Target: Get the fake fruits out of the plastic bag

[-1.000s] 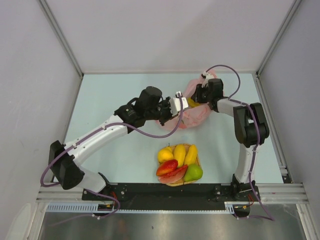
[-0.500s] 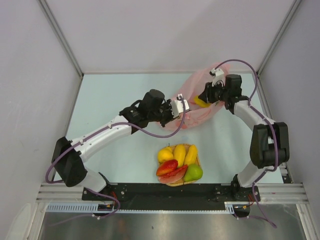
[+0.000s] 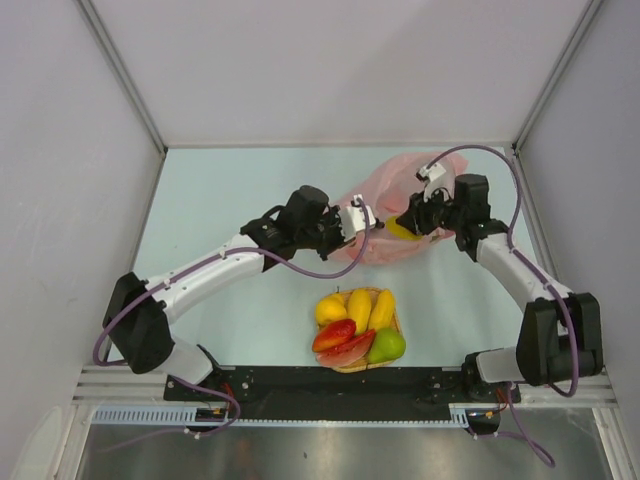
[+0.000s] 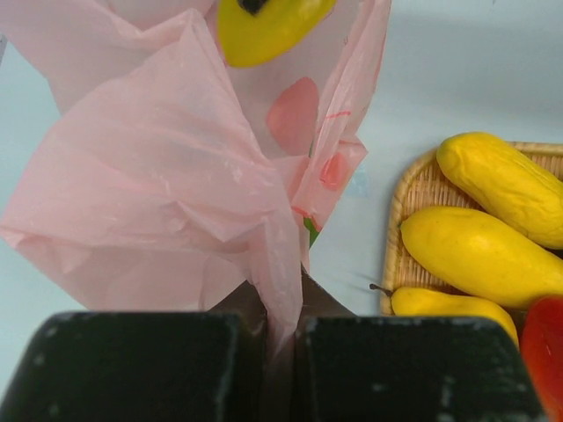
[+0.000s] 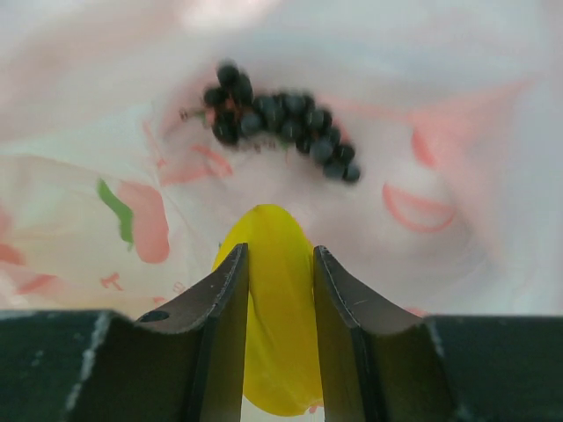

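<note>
The pink plastic bag (image 3: 382, 192) lies at the back right of the table. My left gripper (image 3: 358, 218) is shut on a fold of its left edge, and the left wrist view shows the bag (image 4: 167, 185) pinched between my fingers. My right gripper (image 3: 410, 222) is shut on a yellow fruit (image 3: 402, 229) at the bag's mouth. In the right wrist view that fruit (image 5: 281, 369) sits between my fingers, and a dark grape bunch (image 5: 281, 125) lies deeper in the bag (image 5: 422, 79). The yellow fruit also shows in the left wrist view (image 4: 264, 31).
A woven tan tray (image 3: 350, 368) near the front centre holds three yellow fruits, a red fruit, a watermelon slice (image 3: 346, 351) and a green pear (image 3: 387, 346). The tray (image 4: 413, 189) lies just right of the bag in the left wrist view. Grey walls enclose the table.
My right gripper has drawn back to the right and towards the front with the yellow fruit in it. The bag has spread and shifted right. My left gripper still holds the bag's edge.
</note>
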### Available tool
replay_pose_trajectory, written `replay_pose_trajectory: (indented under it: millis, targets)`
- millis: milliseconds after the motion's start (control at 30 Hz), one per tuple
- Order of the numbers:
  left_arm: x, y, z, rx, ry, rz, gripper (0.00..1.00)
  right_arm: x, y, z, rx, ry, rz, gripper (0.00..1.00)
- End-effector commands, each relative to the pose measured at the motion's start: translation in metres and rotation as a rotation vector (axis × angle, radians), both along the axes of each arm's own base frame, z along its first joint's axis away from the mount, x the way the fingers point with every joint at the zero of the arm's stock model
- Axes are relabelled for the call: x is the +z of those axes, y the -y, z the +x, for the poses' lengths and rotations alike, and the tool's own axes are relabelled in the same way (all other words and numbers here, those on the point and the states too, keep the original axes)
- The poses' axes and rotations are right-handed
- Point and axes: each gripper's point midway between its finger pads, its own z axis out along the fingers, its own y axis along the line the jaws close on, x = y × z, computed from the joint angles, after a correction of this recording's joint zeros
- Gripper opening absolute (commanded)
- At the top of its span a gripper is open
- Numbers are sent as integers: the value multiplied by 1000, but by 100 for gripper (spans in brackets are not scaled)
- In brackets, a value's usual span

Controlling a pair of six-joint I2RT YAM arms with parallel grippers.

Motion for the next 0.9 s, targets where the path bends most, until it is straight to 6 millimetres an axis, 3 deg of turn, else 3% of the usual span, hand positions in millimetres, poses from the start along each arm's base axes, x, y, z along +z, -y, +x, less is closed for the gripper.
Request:
replay_pose_trajectory:
  millis: [0, 200, 367, 467, 600, 767, 867]
  targets:
    - [7, 4, 8, 29, 1, -42, 0, 99, -6, 9, 36, 316, 47, 0]
    - [11, 11, 17, 52, -6, -56, 0, 145, -6, -17, 69, 407, 62, 0]
    - [15, 6, 41, 109, 2, -58, 0, 174, -6, -65, 147, 480, 54, 0]
    - [23, -1, 56, 149, 5, -69, 0, 165, -11, -103, 256, 467, 15, 0]
    - [36, -7, 67, 163, -32, -124, 0, 127, -25, -156, 456, 342, -25, 0]
    - [43, -4, 56, 119, -62, -166, 0, 98, -48, -185, 569, 258, 3, 0]
    - [35, -1, 44, 95, -121, -182, 0, 76, -68, -194, 616, 191, 10, 0]
